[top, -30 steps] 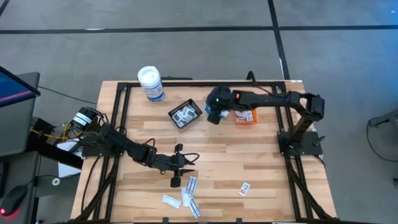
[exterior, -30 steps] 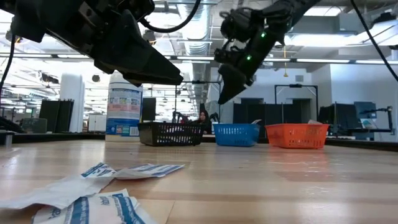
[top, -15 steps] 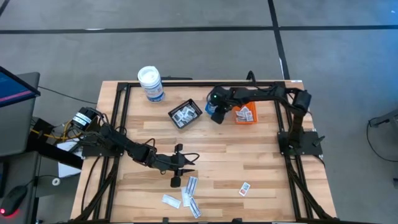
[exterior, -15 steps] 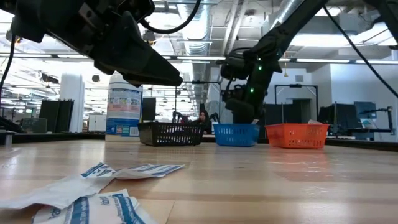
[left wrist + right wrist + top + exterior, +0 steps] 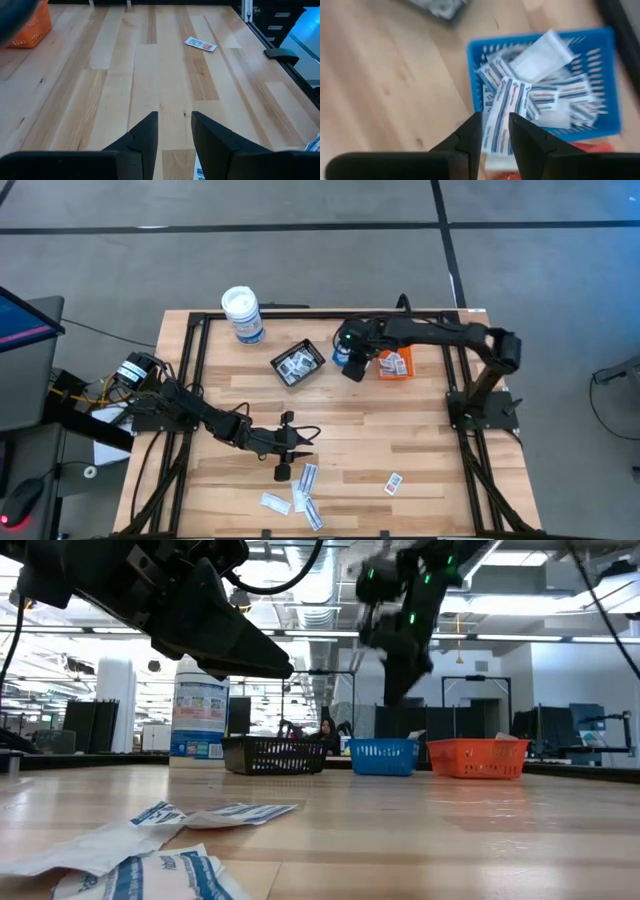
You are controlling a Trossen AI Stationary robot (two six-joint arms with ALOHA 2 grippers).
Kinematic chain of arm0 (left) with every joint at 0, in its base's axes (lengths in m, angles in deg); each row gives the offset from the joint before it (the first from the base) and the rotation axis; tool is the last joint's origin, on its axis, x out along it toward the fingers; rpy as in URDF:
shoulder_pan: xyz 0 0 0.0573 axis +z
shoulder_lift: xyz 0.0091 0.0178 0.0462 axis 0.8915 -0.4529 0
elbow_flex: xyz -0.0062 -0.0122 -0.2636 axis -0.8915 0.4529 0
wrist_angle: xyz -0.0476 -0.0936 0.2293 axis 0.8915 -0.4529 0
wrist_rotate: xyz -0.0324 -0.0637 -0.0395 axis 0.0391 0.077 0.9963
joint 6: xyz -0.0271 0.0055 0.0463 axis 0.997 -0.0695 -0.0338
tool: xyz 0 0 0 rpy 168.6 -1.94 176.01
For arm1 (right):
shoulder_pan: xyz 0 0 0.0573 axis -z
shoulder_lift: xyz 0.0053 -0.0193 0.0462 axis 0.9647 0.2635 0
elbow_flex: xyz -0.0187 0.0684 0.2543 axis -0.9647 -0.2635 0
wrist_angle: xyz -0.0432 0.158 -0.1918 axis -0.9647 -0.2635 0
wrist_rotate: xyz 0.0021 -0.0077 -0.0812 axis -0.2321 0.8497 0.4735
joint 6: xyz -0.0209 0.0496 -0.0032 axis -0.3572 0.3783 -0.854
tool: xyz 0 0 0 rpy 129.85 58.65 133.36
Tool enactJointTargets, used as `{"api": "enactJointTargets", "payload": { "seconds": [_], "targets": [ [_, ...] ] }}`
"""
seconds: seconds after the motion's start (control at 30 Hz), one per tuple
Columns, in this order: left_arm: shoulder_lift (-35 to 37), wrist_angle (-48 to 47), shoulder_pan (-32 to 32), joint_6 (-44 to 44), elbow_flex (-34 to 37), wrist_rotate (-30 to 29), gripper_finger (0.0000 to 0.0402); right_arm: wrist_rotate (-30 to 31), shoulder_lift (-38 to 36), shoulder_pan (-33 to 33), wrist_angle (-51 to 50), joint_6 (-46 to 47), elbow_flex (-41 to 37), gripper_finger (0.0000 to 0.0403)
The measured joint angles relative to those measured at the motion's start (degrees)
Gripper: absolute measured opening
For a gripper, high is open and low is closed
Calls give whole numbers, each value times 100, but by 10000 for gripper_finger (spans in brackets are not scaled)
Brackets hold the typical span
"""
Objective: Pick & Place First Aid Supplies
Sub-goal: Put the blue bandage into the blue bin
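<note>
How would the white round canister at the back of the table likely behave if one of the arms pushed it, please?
The canister stands upright and looks taller than it is wide, so a push near its lid would probably tip it. Once on its side, its round body would likely roll across the smooth wooden table. Its weight cannot be judged.

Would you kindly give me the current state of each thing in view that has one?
Left gripper: open, empty, low over the table.
Right gripper: above the blue tray, fingers apart, nothing visibly held.
Blue tray: full of packets.
Black tray: holds packets.
Canister: upright.
Loose packets: flat on the table.
</note>
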Motion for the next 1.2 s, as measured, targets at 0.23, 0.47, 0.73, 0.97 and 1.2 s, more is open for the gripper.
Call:
{"api": "enactJointTargets", "payload": {
  "seconds": [0.23,0.47,0.73,0.97,1.2],
  "targets": [
    [0,4,-65,323,0,666,117,-28,-1071,-934,-391,23,71,91],
    [-129,34,-321,343,-7,682,117,-29,-2122,-2663,130,-33,-880,91],
    [-1463,595,-358,244,-219,691,137,-44,-2684,-3863,2993,657,-2848,91],
    [-1604,637,-384,213,-396,679,171,-31,-2474,-4270,3255,1093,-3155,91],
    [-1711,339,-492,275,-383,649,165,-33,-2443,-4303,3277,1110,-3138,91]
  ]
}}
